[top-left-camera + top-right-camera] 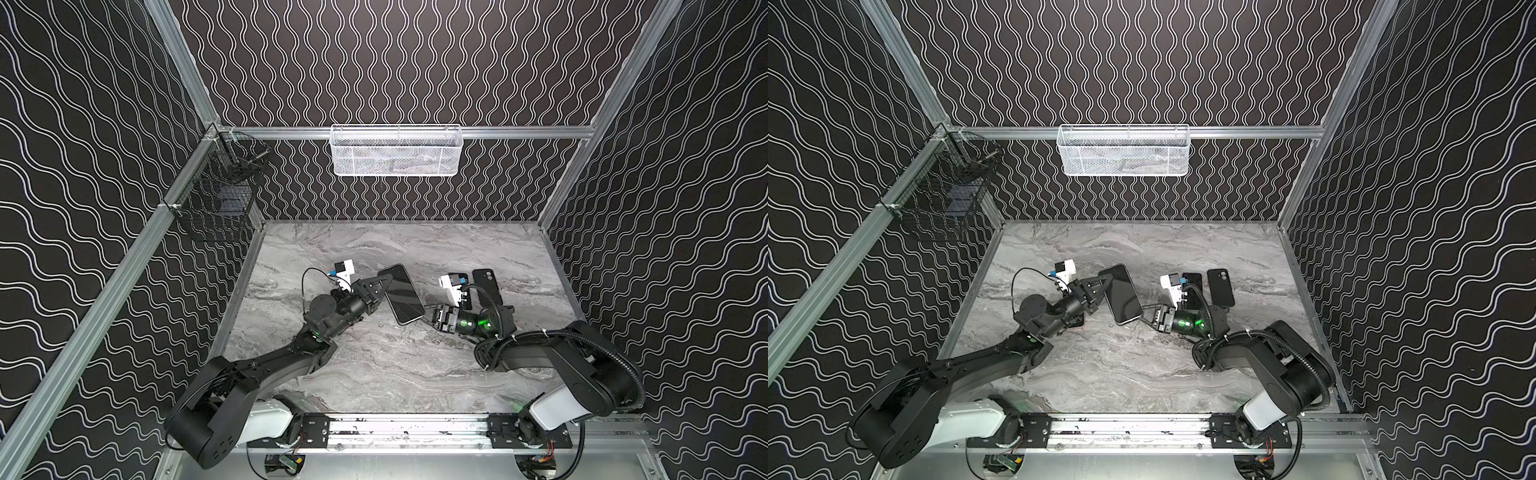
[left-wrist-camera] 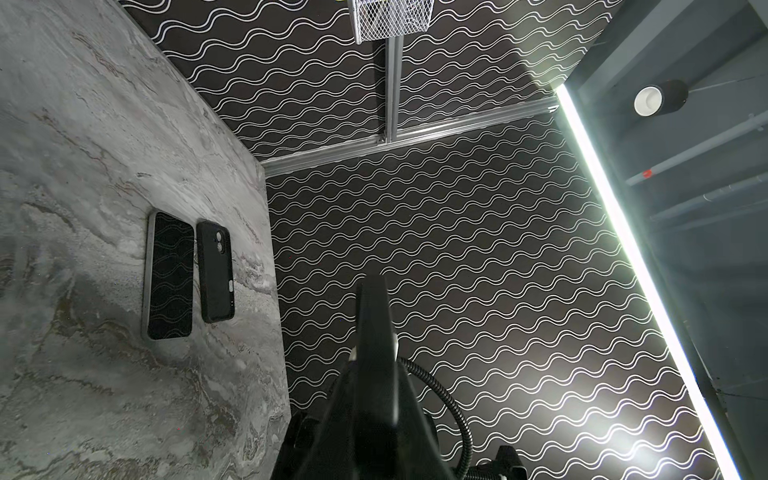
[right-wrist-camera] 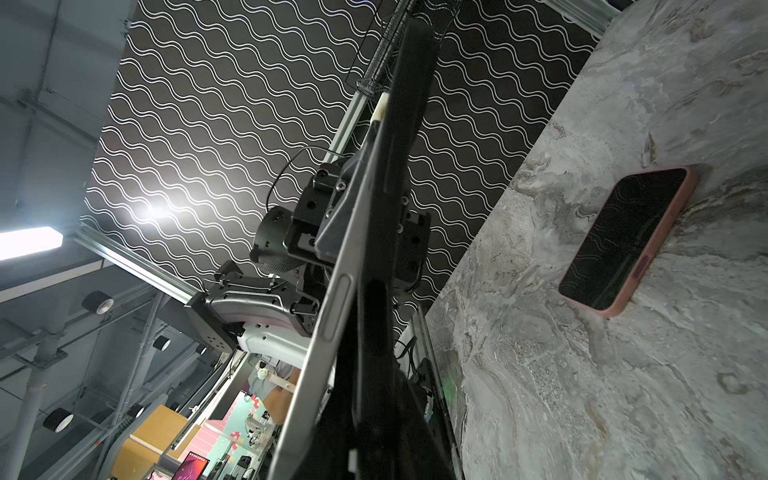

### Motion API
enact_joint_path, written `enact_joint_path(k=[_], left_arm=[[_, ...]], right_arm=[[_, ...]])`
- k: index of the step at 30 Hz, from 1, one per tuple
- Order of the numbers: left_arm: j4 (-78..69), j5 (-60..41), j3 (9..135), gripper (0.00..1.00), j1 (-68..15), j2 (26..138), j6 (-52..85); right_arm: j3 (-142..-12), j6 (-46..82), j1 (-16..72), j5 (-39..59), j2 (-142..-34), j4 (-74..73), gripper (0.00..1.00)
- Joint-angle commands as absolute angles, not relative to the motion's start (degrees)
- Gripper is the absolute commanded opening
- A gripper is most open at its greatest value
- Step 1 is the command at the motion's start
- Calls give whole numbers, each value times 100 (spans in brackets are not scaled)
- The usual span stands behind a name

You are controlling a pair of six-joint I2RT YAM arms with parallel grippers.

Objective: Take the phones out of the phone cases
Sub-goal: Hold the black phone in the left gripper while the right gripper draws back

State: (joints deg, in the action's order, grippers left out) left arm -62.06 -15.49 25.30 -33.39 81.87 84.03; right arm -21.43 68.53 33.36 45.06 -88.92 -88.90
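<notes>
Gripping silver phone (image 1: 401,293), left claw (image 1: 386,283); pink case (image 3: 672,208) full.

Marble table (image 1: 374,374) holds grey-edged phone (image 2: 170,276), black case (image 2: 215,272) (adjacent), pink-cased phone (image 3: 623,241).

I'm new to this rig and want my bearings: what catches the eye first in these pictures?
A dark-screened phone hangs above the marbled table mid-scene, the left gripper shut on its far end and the right gripper at its near corner. To its right a black case lies back-up on the table, camera cut-outs showing.
</notes>
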Motion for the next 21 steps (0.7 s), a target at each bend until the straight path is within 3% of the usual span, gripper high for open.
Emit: enact_joint_path(k=[1,13,21], left_arm=[[-6275,-1460,2447,14,-3333,8223,8279],[-6155,-1470,2276,38,-3332,8026,8255],[-5691,-1563,2363,59,-3335,7849,8183]], right_arm=[[-2104,6848,3366,4386,-8759,-9442,15],[-2013,6985,3366,4204,-8627,-9470,11],[-1973,7092,3357,4106,-8734,-9687,11]])
